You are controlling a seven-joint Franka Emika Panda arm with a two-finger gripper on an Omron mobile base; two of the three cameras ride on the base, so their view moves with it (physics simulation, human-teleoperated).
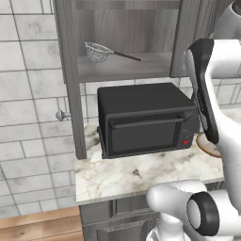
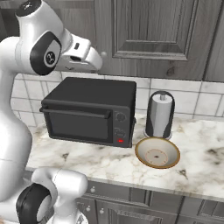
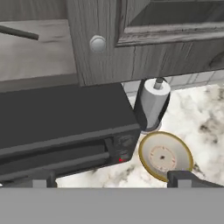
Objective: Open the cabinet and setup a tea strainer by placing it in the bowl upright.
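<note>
The cabinet (image 1: 126,28) has its left door swung out, edge-on to me, while the right door (image 2: 162,30) stays closed. On the grey shelf (image 1: 136,68) lies the tea strainer (image 1: 98,52), mesh cup to the left and its dark handle (image 3: 17,32) pointing right. The tan bowl (image 2: 157,153) sits empty on the marble counter, right of the oven, and also appears as the bowl (image 3: 165,156) in the hand view. My gripper (image 3: 114,178) is open and empty, up in front of the closed door's knob (image 3: 97,43), above the oven and well right of the strainer.
A black toaster oven (image 2: 92,109) stands on the counter under the open shelf. A white-topped paper-towel cylinder (image 2: 159,113) stands behind the bowl. The open door's knob (image 1: 60,114) juts out at the left. The counter's front edge (image 1: 141,190) runs close to my base.
</note>
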